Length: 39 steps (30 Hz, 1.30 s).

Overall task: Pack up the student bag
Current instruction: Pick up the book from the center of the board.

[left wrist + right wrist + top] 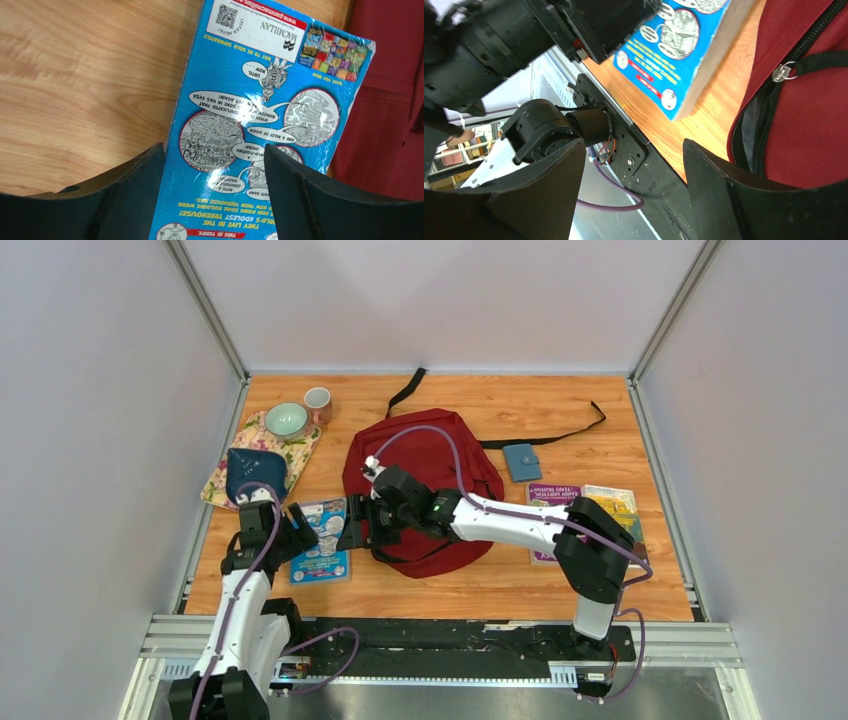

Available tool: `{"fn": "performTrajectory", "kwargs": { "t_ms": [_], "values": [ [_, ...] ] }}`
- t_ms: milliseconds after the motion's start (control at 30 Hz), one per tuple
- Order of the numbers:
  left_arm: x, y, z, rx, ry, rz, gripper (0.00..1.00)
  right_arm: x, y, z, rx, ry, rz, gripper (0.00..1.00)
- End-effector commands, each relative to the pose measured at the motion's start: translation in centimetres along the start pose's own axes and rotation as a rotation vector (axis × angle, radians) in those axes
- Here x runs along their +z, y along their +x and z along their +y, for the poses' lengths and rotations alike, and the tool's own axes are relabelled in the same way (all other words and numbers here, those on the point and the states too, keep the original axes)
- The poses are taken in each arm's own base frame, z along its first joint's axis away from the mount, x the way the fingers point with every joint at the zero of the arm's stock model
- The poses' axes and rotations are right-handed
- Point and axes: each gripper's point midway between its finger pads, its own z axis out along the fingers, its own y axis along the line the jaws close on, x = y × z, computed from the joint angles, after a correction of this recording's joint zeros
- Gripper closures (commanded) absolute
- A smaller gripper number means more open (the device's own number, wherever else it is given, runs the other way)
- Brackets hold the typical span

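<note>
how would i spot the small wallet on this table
Find the big dark red backpack mid-table and look just right of it, beside its black strap. The wallet lies there: small, plain teal-blue, unlike the larger printed books next to it.

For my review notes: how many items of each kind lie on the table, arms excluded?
Books: 3 (blue book, purple book, yellow book)
Student bag: 1
Wallet: 1
Pouch: 1
Bowl: 1
Cup: 1
Floral cloth: 1
Total: 9
</note>
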Motion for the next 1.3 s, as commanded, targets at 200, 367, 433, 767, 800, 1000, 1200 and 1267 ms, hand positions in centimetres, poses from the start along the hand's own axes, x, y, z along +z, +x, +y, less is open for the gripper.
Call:
{"fn": "performTrajectory", "kwargs": {
  "t_ms": [200,367,433,767,800,1000,1200,1267],
  "values": [
    [-0.3,2.6,-2.6,-0.090,0.164,0.073,0.22,2.7,-0.6,0.4,0.053,0.010,0.016,0.34],
    [-0.7,2.1,-2.4,-0.080,0.148,0.053,0.22,4.1,-0.6,-2.1,0.082,0.109,0.007,0.36],
    [-0.8,1.9,-2.3,-0.074,0.142,0.047,0.22,4.4,-0.3,-3.5,0.085,0.161,-0.001,0.36],
    [-0.9,1.7,-3.0,-0.064,0.179,0.042,0.22,6.0,1.0,-5.7,0.106,0.198,0.057,0.40],
    [-0.9,1.8,-3.1,-0.065,0.189,0.045,0.23,6.3,1.1,-6.0,0.112,0.196,0.063,0.40],
    [-0.9,2.6,-5.0,-0.101,0.313,0.054,0.26,6.5,1.3,-4.0,0.104,0.092,0.095,0.52],
    [-0.9,3.2,-5.7,-0.134,0.365,0.064,0.31,5.0,0.1,-1.5,0.065,0.018,0.051,0.74],
    [-0.9,3.3,-5.7,-0.134,0.363,0.065,0.31,4.8,-0.1,-0.8,0.057,-0.007,0.048,0.80]
  ]
}}
